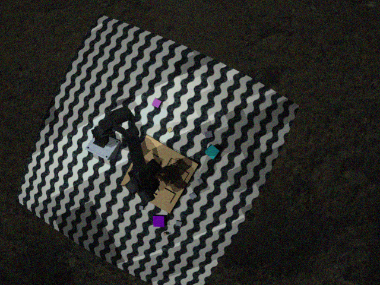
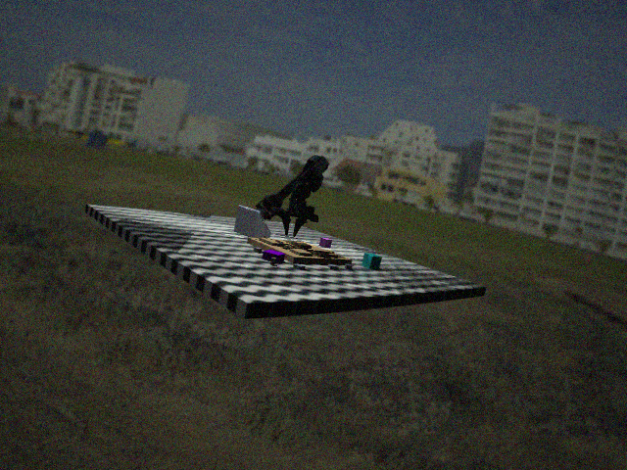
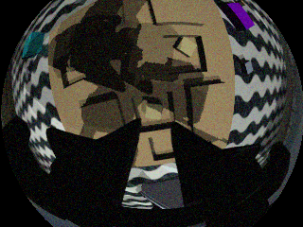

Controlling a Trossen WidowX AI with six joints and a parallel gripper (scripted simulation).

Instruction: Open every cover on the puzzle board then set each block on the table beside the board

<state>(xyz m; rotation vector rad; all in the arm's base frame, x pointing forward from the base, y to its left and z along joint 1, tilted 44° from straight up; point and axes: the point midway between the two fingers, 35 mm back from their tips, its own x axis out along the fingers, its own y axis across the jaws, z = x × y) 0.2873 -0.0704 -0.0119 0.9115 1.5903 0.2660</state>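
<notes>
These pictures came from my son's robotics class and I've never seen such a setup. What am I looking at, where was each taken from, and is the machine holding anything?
The dark jointed shape is a single robot arm bolted to a pale base plate on a wavy-striped table. The first picture looks straight down, the second from the side at a distance, and the round one from a camera on the arm's wrist.

On the table lies a tan wooden puzzle board with covers over wells. Around it sit small blocks: a violet one, a teal one and a pink-purple one.

The gripper, the arm's two-fingered hand, hovers above the board, partly open and holding nothing.
</notes>
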